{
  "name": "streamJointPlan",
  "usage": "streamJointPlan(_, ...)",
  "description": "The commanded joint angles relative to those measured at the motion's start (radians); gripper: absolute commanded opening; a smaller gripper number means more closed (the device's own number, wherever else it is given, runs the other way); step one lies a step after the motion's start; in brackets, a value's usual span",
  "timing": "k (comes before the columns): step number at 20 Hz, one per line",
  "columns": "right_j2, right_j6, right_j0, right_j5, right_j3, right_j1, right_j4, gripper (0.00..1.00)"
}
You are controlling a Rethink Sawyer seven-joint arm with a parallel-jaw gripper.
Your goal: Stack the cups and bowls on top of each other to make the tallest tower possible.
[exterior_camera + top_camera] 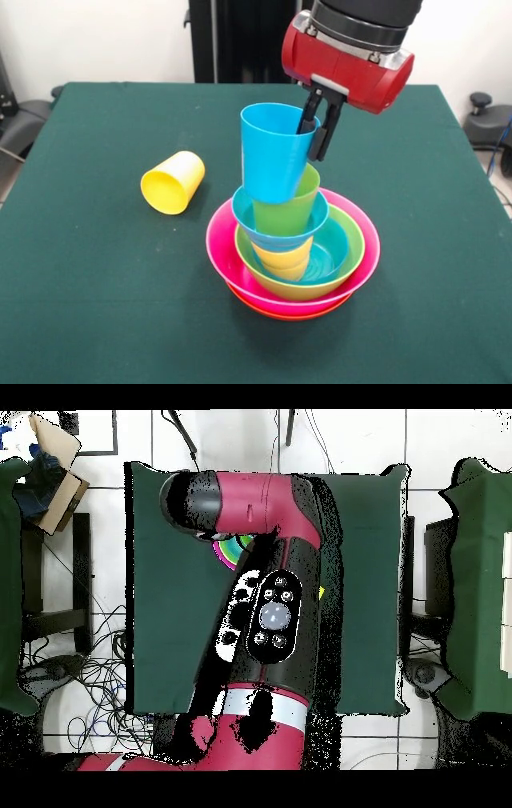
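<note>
From the front I read the tool (317, 126) clamped on the light blue cup's (274, 154) rim — one finger inside, one outside — atop the tower (292, 240). Overhead, the arm (265, 614) hides nearly everything — only a sliver of bowls (230, 550) shows.

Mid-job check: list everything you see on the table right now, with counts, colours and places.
Light blue cup: one, tilted, top of the tower.
Green cup: one, under the light blue cup.
Small blue bowls: two, one around the green cup, one inside the lime green bowl.
Yellow-orange cup: one, beneath the upper blue bowl.
Lime green bowl: one, inside the pink bowl.
Pink bowl: one, on the orange bowl.
Orange bowl: one, base.
Yellow cup: one, on its side, alone on the table.
Tool: one, black, straddling the light blue cup's rim.
</note>
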Motion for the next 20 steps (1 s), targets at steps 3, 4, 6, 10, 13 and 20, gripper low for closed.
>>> streamJointPlan(3, 0.074, 0.153, 0.011, -0.033, 0.118, 0.060, 0.035, 0.00)
streamJointPlan(4, 0.074, 0.152, 0.011, -0.032, 0.119, 0.060, 0.038, 0.00)
streamJointPlan(6, 0.070, 0.155, 0.015, -0.028, 0.121, 0.059, 0.043, 0.00)
streamJointPlan(10, 0.053, 0.160, 0.027, -0.013, 0.128, 0.057, 0.042, 0.00)
streamJointPlan(13, 0.047, 0.159, 0.031, -0.007, 0.138, 0.051, 0.041, 0.00)
streamJointPlan(20, 0.045, 0.145, 0.033, 0.003, 0.160, 0.037, 0.042, 0.00)
